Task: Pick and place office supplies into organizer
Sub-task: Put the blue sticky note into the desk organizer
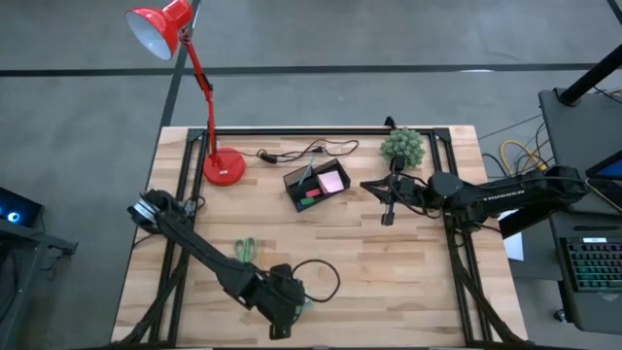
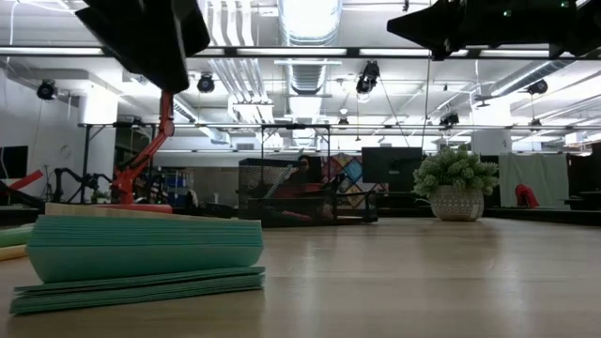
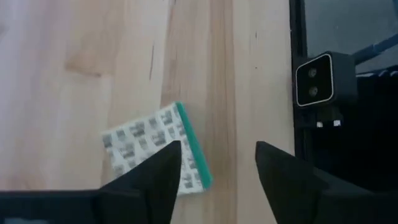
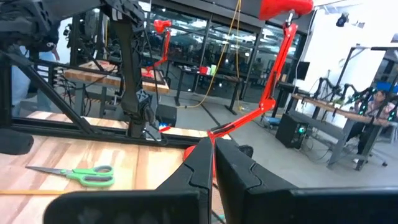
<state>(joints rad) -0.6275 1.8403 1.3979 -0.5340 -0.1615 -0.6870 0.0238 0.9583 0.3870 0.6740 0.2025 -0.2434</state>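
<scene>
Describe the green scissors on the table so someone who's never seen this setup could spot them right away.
Start at the red desk lamp on the wooden table, then come straight toward the near edge. Just before the left arm's dark links lie the green-handled scissors, flat on the wood. They are the only loop-handled item, unlike the teal-edged pad by the left gripper.

you can read almost no text here. on the right arm (image 1: 515, 194), in the high view, there is a line of white letters along its side, but it is too small for you to read. the green-edged pad (image 3: 158, 149) in the left wrist view has a grey printed pattern on its face, and no words can be made out.
</scene>
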